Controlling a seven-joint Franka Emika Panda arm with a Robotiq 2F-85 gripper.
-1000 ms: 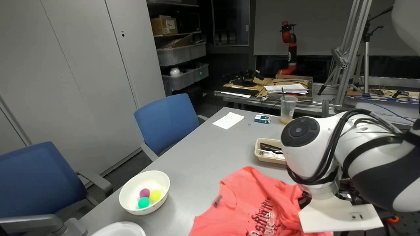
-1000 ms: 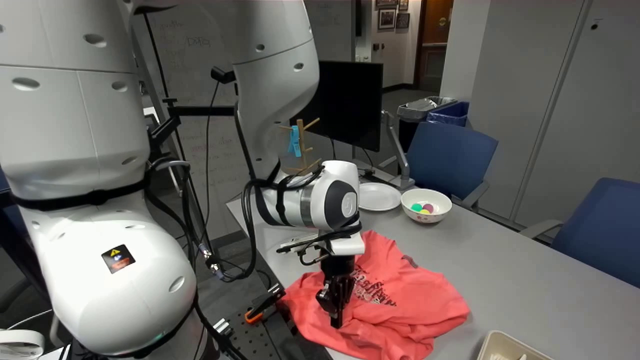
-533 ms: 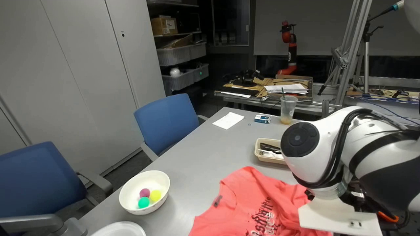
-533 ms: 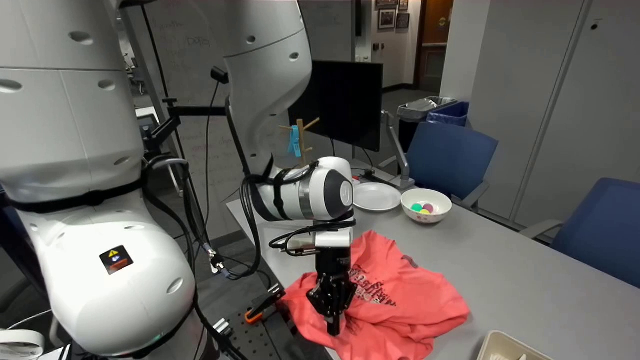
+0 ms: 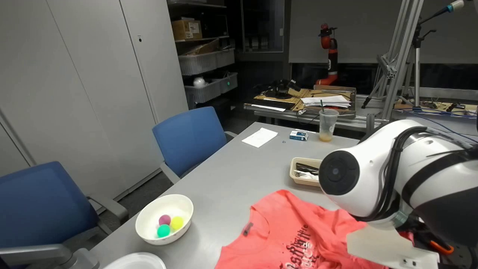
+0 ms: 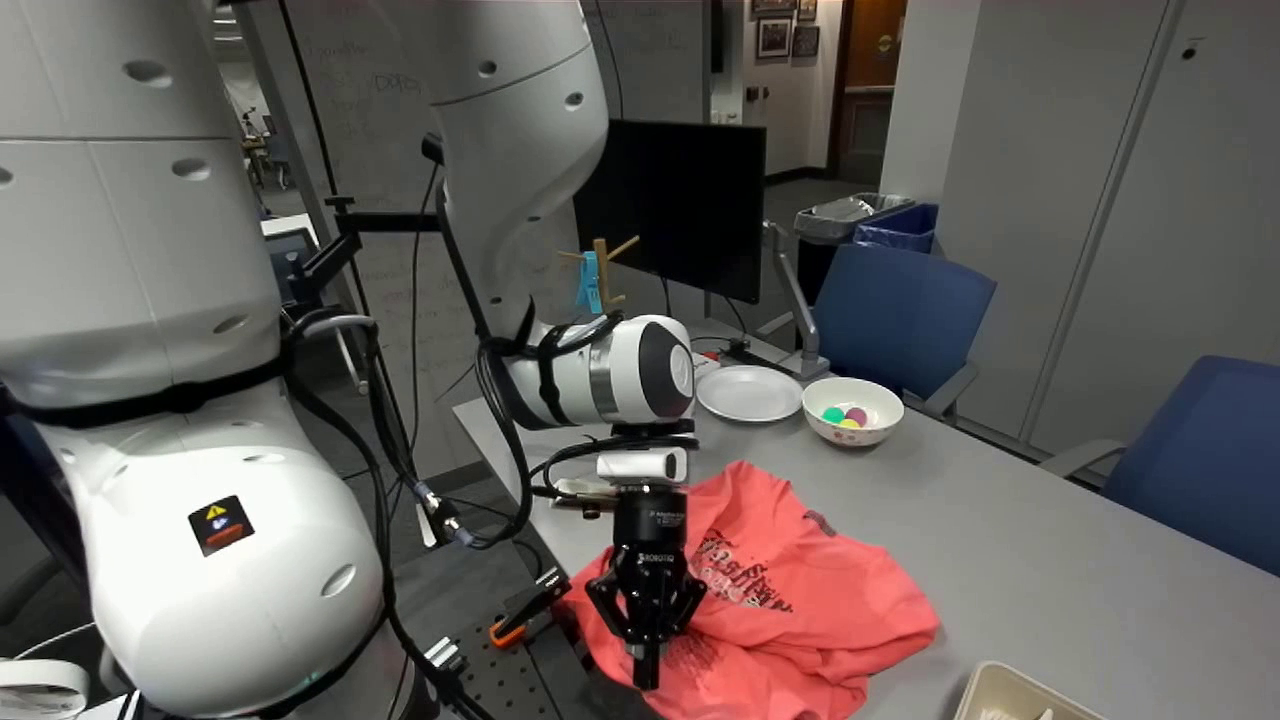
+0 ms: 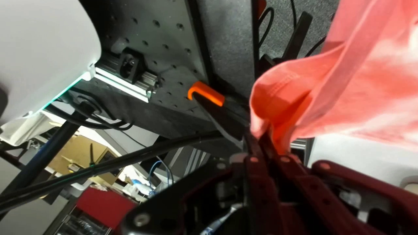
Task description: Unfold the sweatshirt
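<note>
The coral sweatshirt [image 5: 278, 233] lies rumpled on the table with its dark and light print facing up. It also shows in an exterior view [image 6: 830, 605], spread around and behind the gripper, with one side at the table's edge. My gripper [image 6: 647, 670] points down at the sweatshirt's near edge by the robot base. In the wrist view the fingers [image 7: 261, 140] are shut with a pinched fold of the sweatshirt [image 7: 369, 85] between their tips. The fabric rises from the tips in a curled fold. In an exterior view the fingers are hidden behind the white wrist plate [image 5: 388, 244].
A white bowl [image 5: 149, 220] with coloured balls and a white plate [image 6: 750, 393] stand beyond the sweatshirt. A beige tray [image 5: 298, 181] with cutlery stands on its other side. A black and orange clamp [image 6: 530, 610] sits at the table edge near the gripper.
The gripper has moved toward the robot base and table edge, a little lower in an exterior view, and the wrist has turned. The printed part of the sweatshirt has stayed in place.
</note>
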